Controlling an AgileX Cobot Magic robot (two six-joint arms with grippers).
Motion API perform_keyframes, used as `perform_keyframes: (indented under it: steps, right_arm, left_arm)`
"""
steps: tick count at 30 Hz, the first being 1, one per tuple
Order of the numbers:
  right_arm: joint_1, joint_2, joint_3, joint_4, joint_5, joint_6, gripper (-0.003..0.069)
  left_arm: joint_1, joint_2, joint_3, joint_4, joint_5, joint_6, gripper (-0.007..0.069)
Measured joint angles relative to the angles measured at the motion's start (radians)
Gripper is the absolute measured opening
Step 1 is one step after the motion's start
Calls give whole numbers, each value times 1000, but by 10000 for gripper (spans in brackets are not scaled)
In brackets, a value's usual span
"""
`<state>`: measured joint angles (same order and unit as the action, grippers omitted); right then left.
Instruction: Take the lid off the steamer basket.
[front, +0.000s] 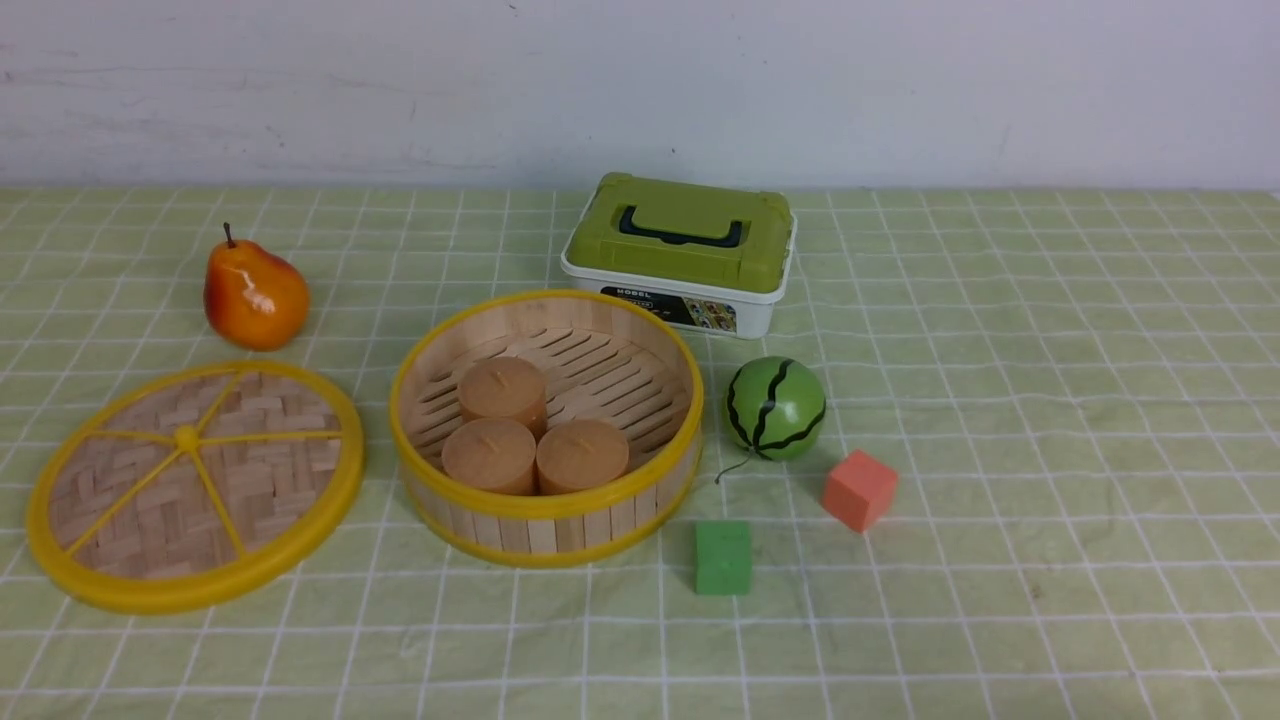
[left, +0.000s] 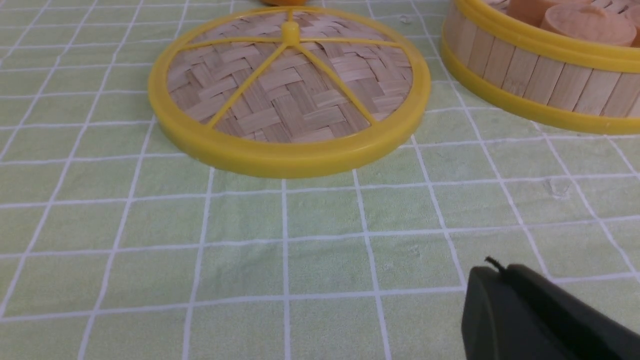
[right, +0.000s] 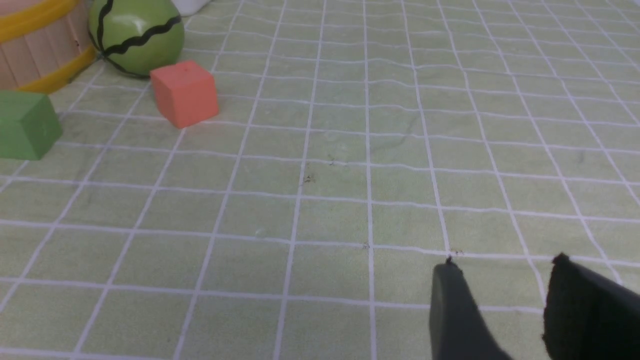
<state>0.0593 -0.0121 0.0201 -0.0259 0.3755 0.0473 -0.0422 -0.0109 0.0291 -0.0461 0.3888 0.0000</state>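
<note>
The left claw (left: 492, 265) has its fingers pressed together, with no object pinched between them. The right claw (right: 505, 262) stands spread, bare cloth (right: 330, 210) showing between its two fingers. The lid (left: 300, 95) lies flat on the cloth, well apart from the left claw and not touching it; from the right claw it's farther off still.

Take the basket (front: 545, 535) as the middle of a clock with twelve at the wall (front: 640, 90), and the lid sits just short of nine, a knob (front: 187, 437) at its centre and five yellow spokes running out from it. So it's off the basket, which stands open with three brown buns (front: 503, 385) grouped on the slats, toward seven from the middle.

Round the basket there's one pear (front: 256, 295) at ten, one green-lidded box (front: 690, 235) at one, and one striped melon (front: 775, 408) at three. I count two blocks: the red one (front: 860, 490) between three and four, near the melon, and the green one (front: 723, 558) at four, near the basket.

The only lettering I can make out is on the box's dark label (front: 670, 308), something like "NOBEL", first letter unsure; the smaller print is beyond me.
</note>
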Motion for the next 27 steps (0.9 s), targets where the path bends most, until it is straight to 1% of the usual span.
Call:
perform_keyframes:
  steps: [27]
  right_arm:
    - [0, 0, 0, 0, 0, 0, 242]
  left_arm:
    - [0, 0, 0, 0, 2, 0, 19]
